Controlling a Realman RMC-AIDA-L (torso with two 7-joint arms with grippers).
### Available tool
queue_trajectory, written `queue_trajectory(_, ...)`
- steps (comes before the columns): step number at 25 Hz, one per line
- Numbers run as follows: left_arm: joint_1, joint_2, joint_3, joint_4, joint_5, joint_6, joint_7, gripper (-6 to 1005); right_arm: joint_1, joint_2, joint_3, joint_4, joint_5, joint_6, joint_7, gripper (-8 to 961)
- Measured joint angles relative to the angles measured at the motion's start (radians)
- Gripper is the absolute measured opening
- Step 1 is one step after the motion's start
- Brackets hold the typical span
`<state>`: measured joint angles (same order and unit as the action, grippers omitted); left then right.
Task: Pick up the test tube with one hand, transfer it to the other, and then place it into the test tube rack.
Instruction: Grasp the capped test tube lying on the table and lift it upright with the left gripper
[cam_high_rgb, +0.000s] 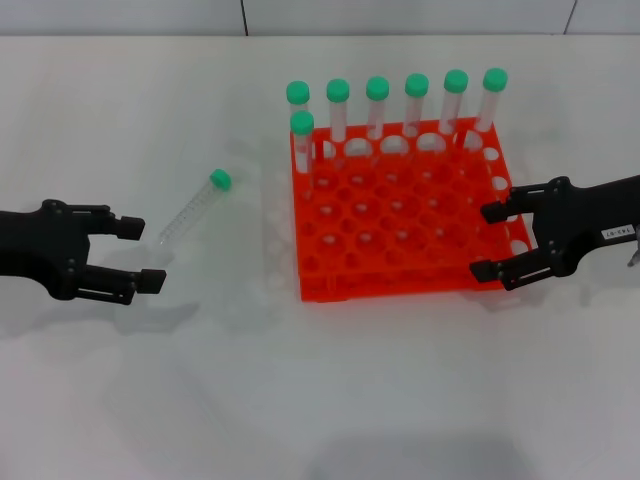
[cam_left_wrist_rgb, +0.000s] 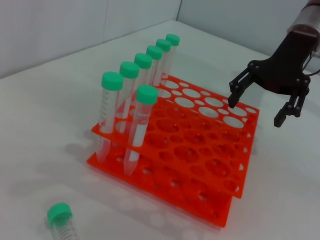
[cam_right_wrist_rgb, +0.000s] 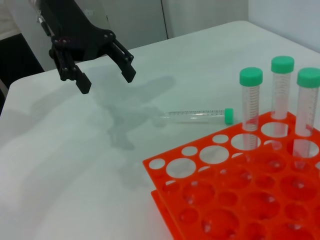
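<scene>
Head view: my unlabelled black left claw gapes near the clear green-capped plastic test tube lying on the white worktop; my labelled right claw, spread too, seemingly hovers over the orange gridded rack

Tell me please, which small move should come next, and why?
Probably the left gripper should advance to straddle the test tube. Its fingers are open and empty, and the tube lies flat on the table, apart from the test tube rack. The right gripper waits open over the rack.
</scene>
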<state>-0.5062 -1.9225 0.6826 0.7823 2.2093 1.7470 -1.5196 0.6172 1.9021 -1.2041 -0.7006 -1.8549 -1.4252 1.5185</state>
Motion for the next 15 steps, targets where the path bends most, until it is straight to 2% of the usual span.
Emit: queue_trajectory(15, -0.005, 0.001, -0.001, 0.016, 0.002, 0.001, -0.043, 827, -0.002, 0.000, 0.000, -0.009, 0.000, 0.001, -0.005, 869)
